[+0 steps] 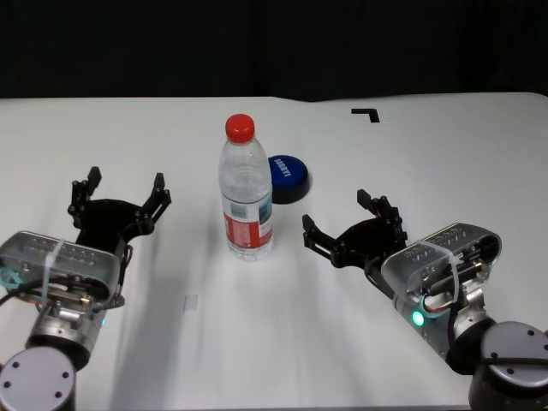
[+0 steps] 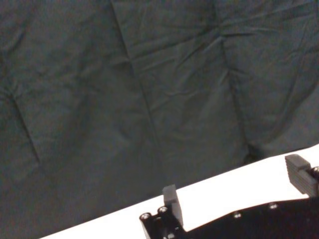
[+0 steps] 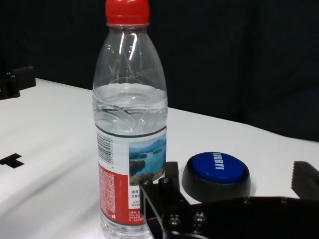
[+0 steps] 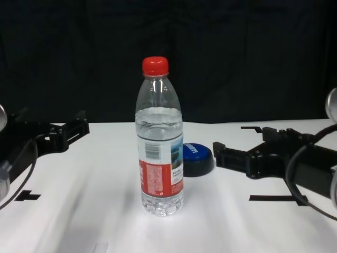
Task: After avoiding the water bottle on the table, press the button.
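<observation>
The water bottle (image 1: 247,193), clear with a red cap and a red, white and blue label, stands upright mid-table. The blue button (image 1: 288,177) on its black base sits just behind it and to its right. Both show in the chest view, bottle (image 4: 159,142) and button (image 4: 197,157), and in the right wrist view, bottle (image 3: 130,124) and button (image 3: 217,172). My right gripper (image 1: 339,214) is open and empty, low over the table right of the bottle and short of the button. My left gripper (image 1: 124,184) is open and empty, left of the bottle.
The white table (image 1: 445,154) carries black tape marks, one a corner (image 1: 368,113) at the far right, another (image 4: 274,198) under the right arm. A dark curtain (image 2: 149,89) hangs behind the table's far edge.
</observation>
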